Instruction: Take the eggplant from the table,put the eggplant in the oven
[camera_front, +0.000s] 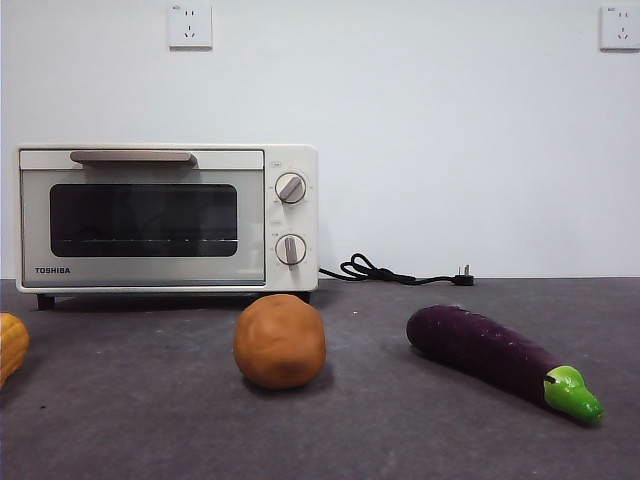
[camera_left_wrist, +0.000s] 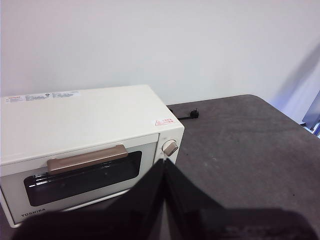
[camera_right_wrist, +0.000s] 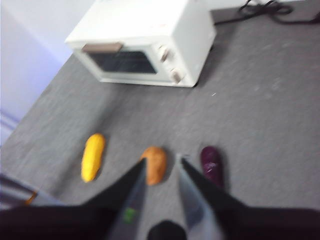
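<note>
Front view, read from left to right: a yellow-orange ridged item (camera_front: 12, 345) at the edge, the oven (camera_front: 167, 218) at the back with its door (camera_front: 143, 222) closed under the beige handle (camera_front: 132, 157), an orange-brown ball (camera_front: 280, 341) in the middle, then the eggplant (camera_front: 503, 361) lying on the tabletop (camera_front: 400, 440), green cap (camera_front: 572, 393) nearest the camera. Neither arm has reached anything yet. The left hand (camera_left_wrist: 164, 167) hovers above the oven, jaws pressed together. The right hand (camera_right_wrist: 161, 165) hangs high over the ball and eggplant, jaws slightly parted. Likely best: the left hand widens, hooks the handle and pulls the door down; the right hand opens wider and grips the eggplant across its thick middle, avoiding the ball.
</note>
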